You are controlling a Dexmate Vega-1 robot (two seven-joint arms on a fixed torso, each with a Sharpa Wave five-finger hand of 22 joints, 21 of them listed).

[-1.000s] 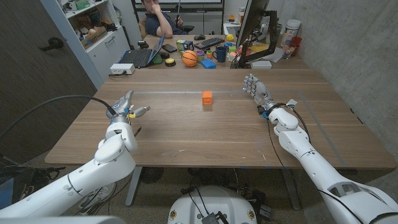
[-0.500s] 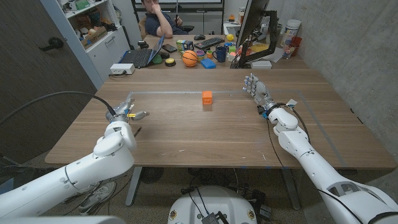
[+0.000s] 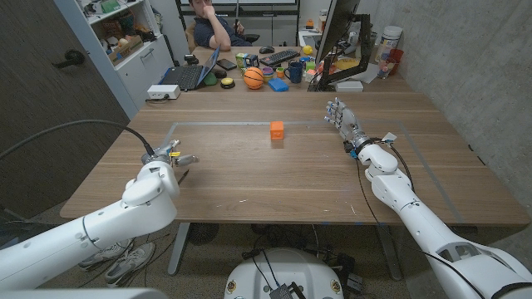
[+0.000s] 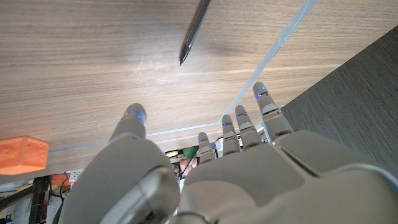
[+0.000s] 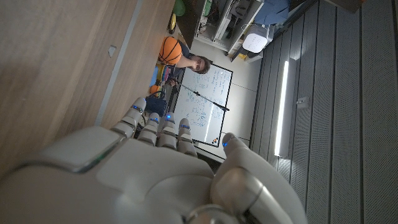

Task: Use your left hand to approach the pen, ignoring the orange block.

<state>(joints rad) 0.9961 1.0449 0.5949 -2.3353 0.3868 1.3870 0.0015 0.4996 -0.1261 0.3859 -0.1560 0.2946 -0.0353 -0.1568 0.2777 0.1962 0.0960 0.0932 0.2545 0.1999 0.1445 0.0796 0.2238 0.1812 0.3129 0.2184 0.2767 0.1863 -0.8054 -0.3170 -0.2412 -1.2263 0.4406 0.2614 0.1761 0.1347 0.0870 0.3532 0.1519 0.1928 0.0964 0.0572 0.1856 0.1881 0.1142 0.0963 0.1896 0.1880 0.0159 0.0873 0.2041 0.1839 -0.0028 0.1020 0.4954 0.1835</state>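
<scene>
Near the table's point(image 3: 274, 178) left edge, just beside the left robot hand point(image 3: 170, 155), lies the pen point(image 4: 194, 31) — a thin dark stick. From the head camera only a sliver of it peeks out at the hand's side, the hand covering the rest. From the left wrist camera it sits on the wood ahead of the fingertips point(image 4: 134, 114), apart from them, with a pointed tip toward the hand and the far end cut off by the frame.

Left hand: fingers spread and extended, holding nothing. Right robot hand point(image 3: 342, 120) waits well apart on the other side of the table, fingers straight and together, holding nothing.

Handling, as a judgement: the pen looks light, stiff and narrow, likely smooth — prone to roll or skid if nudged sideways. It lies low on the wood, so there is little height to get fingers under. If a hold were wanted, mid-barrel between thumb and a finger, across its length, would be the safest place; the tapered tip offers little to grip. The task only asks for an approach, so no contact is needed.

Orange block point(image 3: 276, 129) stands near the table's middle, well apart from both hands and from the pen.

Hard to make out: the pen's full length, any cap or clip, its material. The left hand's underside does not touch the table.
</scene>
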